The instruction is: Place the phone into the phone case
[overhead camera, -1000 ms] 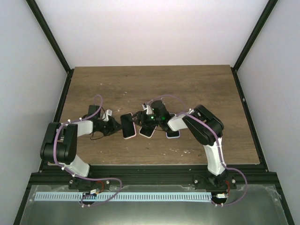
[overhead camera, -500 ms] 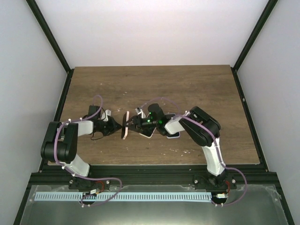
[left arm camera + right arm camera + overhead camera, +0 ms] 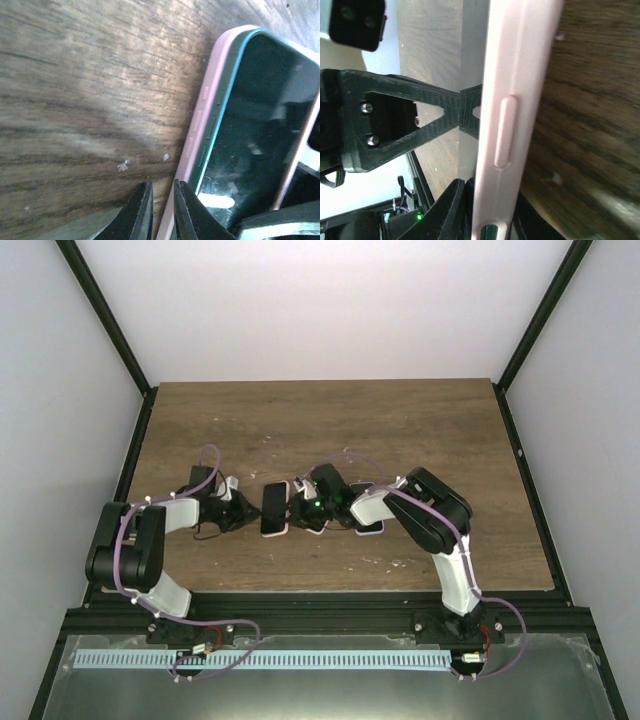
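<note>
The phone [image 3: 260, 125], dark screen with a teal rim, sits inside the pink phone case [image 3: 210, 100] on the wooden table. In the top view the cased phone [image 3: 273, 510] lies between my two grippers. My left gripper [image 3: 247, 510] is just left of it. In its wrist view, this gripper [image 3: 163, 210] has its fingers almost together with nothing between them, the right finger touching the case's side. My right gripper [image 3: 298, 508] reaches in from the right. It [image 3: 487, 215] is shut on the edge of the pink case [image 3: 515, 100], which stands between the jaws.
Two more phones lie right of the grippers, one [image 3: 316, 521] partly under my right wrist and one in a lilac case [image 3: 368, 524]. My left gripper's black frame [image 3: 395, 125] shows close behind the case in the right wrist view. Black frame rails border the table.
The right gripper moved down and took the case's edge. The cased phone tipped up on its edge half a second ago and now lies flatter again. The left arm barely moved.
</note>
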`<state>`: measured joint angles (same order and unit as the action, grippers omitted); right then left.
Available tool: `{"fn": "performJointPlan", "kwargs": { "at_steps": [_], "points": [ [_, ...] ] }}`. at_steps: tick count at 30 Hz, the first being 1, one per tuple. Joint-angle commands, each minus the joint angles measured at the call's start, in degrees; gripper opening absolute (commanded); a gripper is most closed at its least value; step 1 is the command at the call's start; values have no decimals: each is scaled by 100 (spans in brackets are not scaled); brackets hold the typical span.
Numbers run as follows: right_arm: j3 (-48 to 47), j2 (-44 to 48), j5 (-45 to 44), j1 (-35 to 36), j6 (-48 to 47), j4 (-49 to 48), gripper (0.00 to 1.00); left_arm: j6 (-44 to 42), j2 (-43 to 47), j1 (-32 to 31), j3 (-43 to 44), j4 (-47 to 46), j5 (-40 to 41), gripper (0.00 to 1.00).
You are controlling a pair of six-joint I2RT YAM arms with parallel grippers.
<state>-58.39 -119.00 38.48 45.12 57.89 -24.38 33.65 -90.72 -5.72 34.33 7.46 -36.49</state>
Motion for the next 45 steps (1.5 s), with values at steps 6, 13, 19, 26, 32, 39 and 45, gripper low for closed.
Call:
{"fn": "performJointPlan", "kwargs": {
  "at_steps": [6, 13, 19, 26, 32, 39, 45],
  "points": [
    [237, 836, 406, -144, -386, -496, 8, 96, 994, -28, 236, 1228, -115, 31],
    [995, 1825, 1494, -282, -174, -1528, 6, 426, 2785, -26, 748, 1259, -1052, 66],
    [1335, 2814, 1834, -285, 275, -2103, 6, 1544, 3655, -33, 406, -210, -2131, 73],
    [1499, 3619, 1650, -264, 491, -2046, 7, 2190, 4314, -43, 210, -864, -2349, 76],
    [1529, 3696, 1739, -179, 774, -2395, 7, 3008, 4500, -60, -116, -1966, -2504, 69],
    [1517, 3709, 1657, -32, 752, -2329, 8, 2937, 4527, -92, 48, -1686, -2362, 29],
    [1490, 3730, 1562, 40, 571, -1984, 11, 2640, 4469, -96, 155, -1310, -2304, 0]
  ]
}}
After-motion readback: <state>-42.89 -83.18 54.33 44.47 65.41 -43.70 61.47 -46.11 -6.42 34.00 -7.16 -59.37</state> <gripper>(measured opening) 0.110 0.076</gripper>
